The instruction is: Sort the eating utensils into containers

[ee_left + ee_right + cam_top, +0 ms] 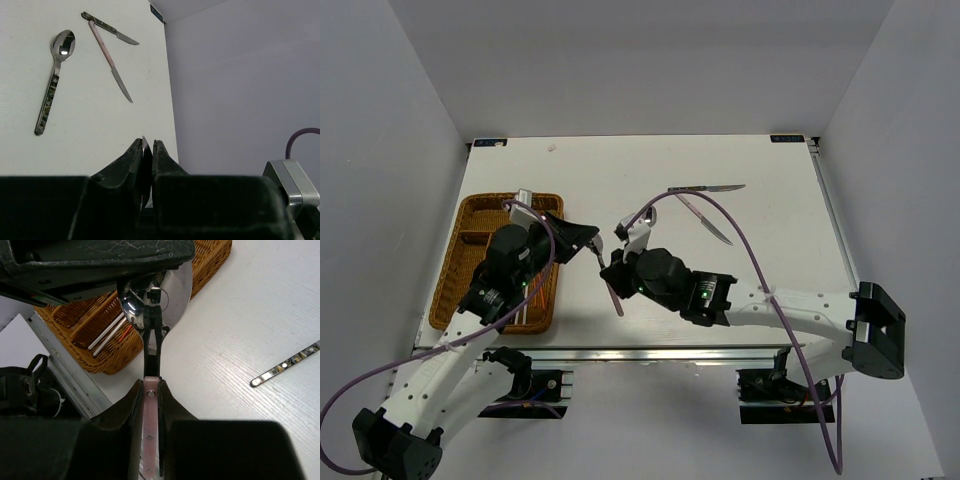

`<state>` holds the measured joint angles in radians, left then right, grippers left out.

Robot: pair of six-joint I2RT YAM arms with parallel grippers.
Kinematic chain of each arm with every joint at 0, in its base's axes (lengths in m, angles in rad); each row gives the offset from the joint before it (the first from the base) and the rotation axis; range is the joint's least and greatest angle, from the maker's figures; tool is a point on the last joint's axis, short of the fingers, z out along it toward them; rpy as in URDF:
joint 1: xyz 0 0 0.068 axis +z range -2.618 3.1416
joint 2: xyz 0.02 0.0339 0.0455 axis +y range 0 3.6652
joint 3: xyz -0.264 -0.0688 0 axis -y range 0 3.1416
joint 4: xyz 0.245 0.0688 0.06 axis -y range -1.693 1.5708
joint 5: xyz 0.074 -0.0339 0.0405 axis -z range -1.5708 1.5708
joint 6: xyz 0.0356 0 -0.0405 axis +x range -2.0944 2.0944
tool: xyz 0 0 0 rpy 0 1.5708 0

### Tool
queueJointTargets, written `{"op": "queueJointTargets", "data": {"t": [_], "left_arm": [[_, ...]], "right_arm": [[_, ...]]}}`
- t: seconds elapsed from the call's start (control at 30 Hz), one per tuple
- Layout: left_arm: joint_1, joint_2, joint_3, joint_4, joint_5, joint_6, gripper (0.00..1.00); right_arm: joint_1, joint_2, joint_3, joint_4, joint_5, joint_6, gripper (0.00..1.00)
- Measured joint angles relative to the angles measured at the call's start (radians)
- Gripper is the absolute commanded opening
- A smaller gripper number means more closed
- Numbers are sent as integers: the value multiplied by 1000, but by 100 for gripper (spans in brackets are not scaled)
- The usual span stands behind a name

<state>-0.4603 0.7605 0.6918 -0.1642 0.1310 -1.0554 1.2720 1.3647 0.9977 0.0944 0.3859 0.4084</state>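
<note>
Bright, even light from overhead flattens the white desk (800, 225) and leaves only soft shadows, the spoon (146, 304) bowl throws back a hard mirror glare in the right wrist view, and close up both wrists' own fingers (122, 172) go dark, blurred and out of focus.

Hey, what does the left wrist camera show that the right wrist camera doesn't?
Only left wrist: a dark-handled spoon shown whole, a pink-handled knife and a dark-handled knife. Only right wrist: the wicker tray holding white chopsticks, and the pink-handled spoon with its handle and bowl. Both: the white table, and that spoon, edge-on in the left gripper, handle in the right gripper.
</note>
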Motion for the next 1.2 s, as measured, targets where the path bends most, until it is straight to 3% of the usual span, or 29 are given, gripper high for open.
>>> {"op": "queueJointTargets", "data": {"t": [0.03,0.07,0.1,0.2,0.23,0.43,0.63,0.8,1.03,1.2], "left_arm": [[3,4,0,5,2,3,0],[5,8,0,8,3,10,0],[6,12,4,8,3,21,0],[5,50,68,-81,-9,105,0],[4,72,104,-124,-29,138,0],[1,232,369,-395,-312,369,0],[13,433,540,-599,-825,587,0],[92,547,481,-517,-1086,808,0],[320,661,444,-320,-1258,998,0],[416,714,383,-188,-1293,1052,0]], "right_arm": [[0,7,6,1,4,-5,0],[0,14,10,2,6,-11,14],[0,20,14,3,8,-17,43],[-2,23,14,14,29,-26,81],[-3,16,14,21,38,-27,89],[-68,-141,-66,28,82,-16,89],[-180,-389,-212,-10,122,7,89],[-235,-523,-287,-43,116,5,90],[-288,-553,-302,-86,79,-23,89],[-314,-558,-315,-95,33,-35,89]]}}
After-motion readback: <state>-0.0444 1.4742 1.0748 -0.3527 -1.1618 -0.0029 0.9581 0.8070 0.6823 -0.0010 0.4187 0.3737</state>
